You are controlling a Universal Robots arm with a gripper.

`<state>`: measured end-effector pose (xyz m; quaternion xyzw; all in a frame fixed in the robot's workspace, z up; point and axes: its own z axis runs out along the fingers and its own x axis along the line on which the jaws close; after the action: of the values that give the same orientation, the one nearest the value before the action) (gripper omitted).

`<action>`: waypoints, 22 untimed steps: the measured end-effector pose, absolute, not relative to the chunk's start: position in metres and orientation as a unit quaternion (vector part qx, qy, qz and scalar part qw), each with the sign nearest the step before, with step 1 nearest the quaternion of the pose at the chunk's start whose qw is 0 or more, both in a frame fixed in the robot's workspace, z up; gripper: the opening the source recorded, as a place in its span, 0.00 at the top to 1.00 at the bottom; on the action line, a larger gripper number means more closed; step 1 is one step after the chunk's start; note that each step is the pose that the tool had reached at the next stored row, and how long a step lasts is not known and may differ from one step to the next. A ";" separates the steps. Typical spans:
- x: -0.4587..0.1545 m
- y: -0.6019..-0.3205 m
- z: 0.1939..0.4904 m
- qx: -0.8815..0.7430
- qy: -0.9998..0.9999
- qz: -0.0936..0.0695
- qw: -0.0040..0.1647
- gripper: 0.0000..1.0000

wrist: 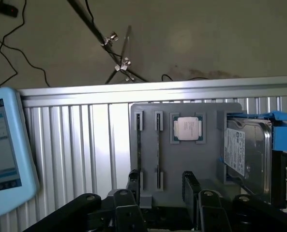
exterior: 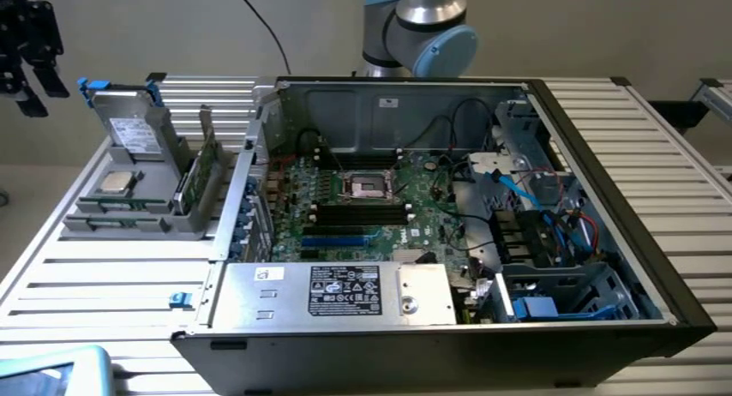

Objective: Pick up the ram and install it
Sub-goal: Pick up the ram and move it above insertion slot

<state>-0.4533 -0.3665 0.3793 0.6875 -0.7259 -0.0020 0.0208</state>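
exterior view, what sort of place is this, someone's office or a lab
Most likely a robotics lab bench for computer assembly: an open black desktop computer case lies on a ribbed aluminium table, a grey parts holder stands beside it, and a silver-and-blue robot arm rises behind.

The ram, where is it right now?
In the exterior view the ram stands on edge in the grey holder at that view's left, on the near side of the silver processor chip.
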 end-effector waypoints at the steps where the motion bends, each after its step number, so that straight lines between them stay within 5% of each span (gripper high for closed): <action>1: -0.453 -0.367 0.377 0.687 -0.726 -0.002 0.020 0.51; 22: -0.440 -0.382 0.339 0.687 -0.726 -0.001 0.019 0.51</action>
<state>-0.4398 -0.3815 0.3393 0.6875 -0.7259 -0.0009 0.0193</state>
